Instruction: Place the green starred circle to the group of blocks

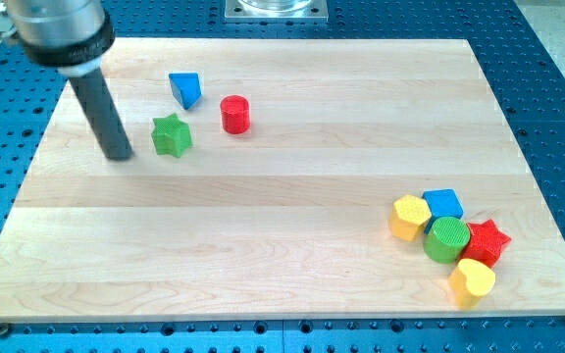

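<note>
A green star block (172,135) lies on the wooden board at the upper left. My tip (119,154) stands just to the view's left of it, a small gap apart. A group of blocks sits at the lower right: a yellow hexagon (409,216), a blue cube (443,205), a green cylinder (448,239), a red star (486,242) and a yellow heart (472,281).
A blue triangle block (186,89) and a red cylinder (234,114) lie above and to the right of the green star. The wooden board (263,235) rests on a blue perforated table (557,118). A metal mount (276,9) shows at the top edge.
</note>
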